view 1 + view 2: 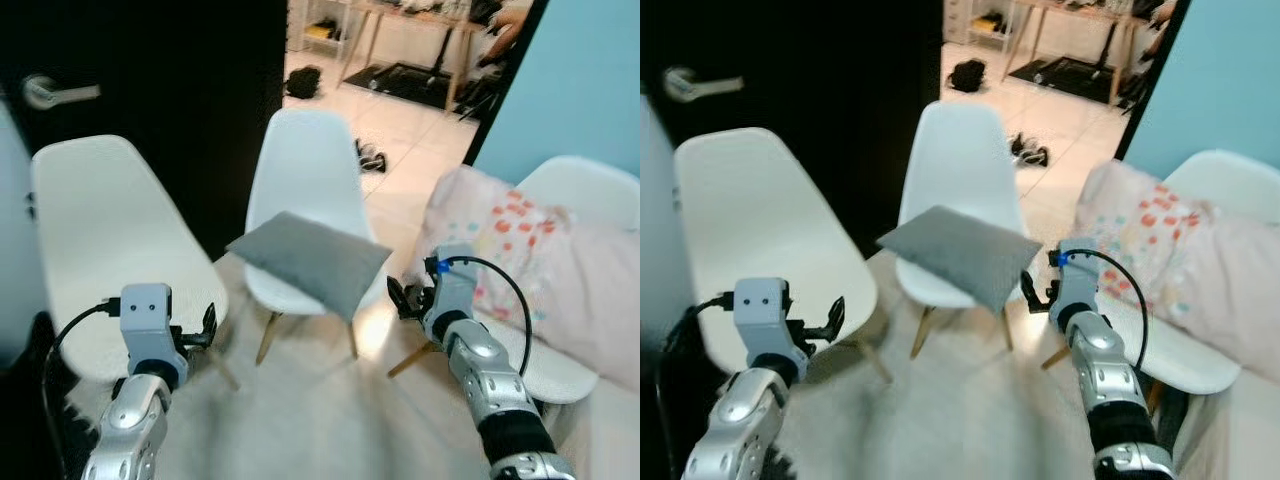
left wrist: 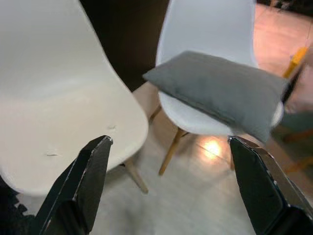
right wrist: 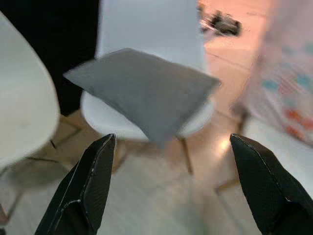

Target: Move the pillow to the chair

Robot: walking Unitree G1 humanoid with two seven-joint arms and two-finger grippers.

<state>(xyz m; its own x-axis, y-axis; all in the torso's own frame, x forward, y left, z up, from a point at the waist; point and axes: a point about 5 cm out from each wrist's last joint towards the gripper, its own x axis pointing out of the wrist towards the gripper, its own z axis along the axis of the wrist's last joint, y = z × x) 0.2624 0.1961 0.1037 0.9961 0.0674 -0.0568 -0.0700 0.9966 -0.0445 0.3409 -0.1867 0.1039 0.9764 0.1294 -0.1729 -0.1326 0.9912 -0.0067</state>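
A grey pillow (image 1: 310, 260) lies flat on the seat of the middle white chair (image 1: 305, 160), one corner hanging over the front edge. A second white chair (image 1: 110, 230) stands to its left. My left gripper (image 1: 205, 326) hovers open by that left chair's front edge, with nothing between its fingers. In the left wrist view the pillow (image 2: 220, 90) lies ahead of the wide-apart fingers (image 2: 83, 181). My right gripper (image 1: 402, 298) is open just right of the pillow's near corner, not touching it. The right wrist view has the pillow (image 3: 142, 88) ahead of its spread fingers (image 3: 88, 181).
A third white chair (image 1: 585, 185) at the right carries a floral pillow (image 1: 510, 240). A dark door with a handle (image 1: 60, 92) stands behind the left chair. Shoes (image 1: 370, 158) lie on the tiled floor past the open doorway. A light blue wall (image 1: 590, 80) is at the right.
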